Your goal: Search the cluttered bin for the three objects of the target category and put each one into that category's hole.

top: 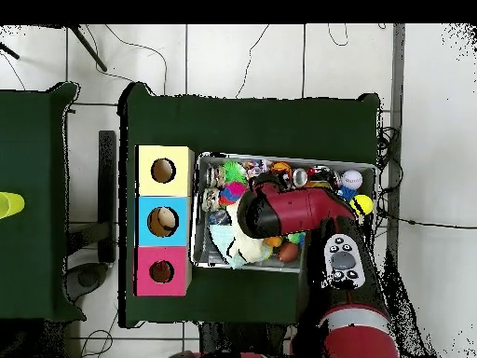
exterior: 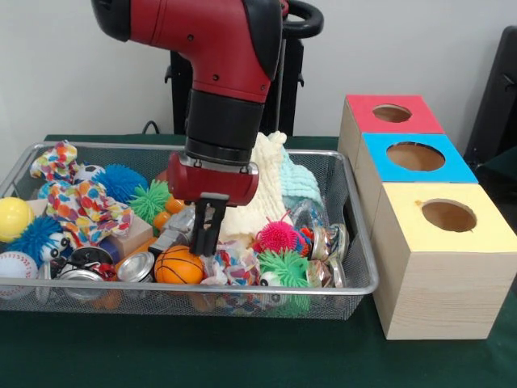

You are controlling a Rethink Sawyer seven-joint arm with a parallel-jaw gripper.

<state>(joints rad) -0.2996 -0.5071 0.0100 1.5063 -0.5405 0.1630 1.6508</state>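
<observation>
The wire mesh bin is full of toys and also shows in the overhead view. My gripper reaches down into its middle, just behind a small basketball and in front of a cream knitted cloth. In the overhead view the red arm hides the gripper. An orange piece lies left of the gripper in the front view, partly hidden; I cannot tell what it is. No tiger or pale yellow animal toy shows plainly. The red-topped box's hole is the farthest of the three and shows in the overhead view too.
The blue-topped box and the yellow-topped box stand beside the bin on the right in the front view. The bin holds spiky balls, a baseball, a yellow ball, a patterned cloth toy and metal lids.
</observation>
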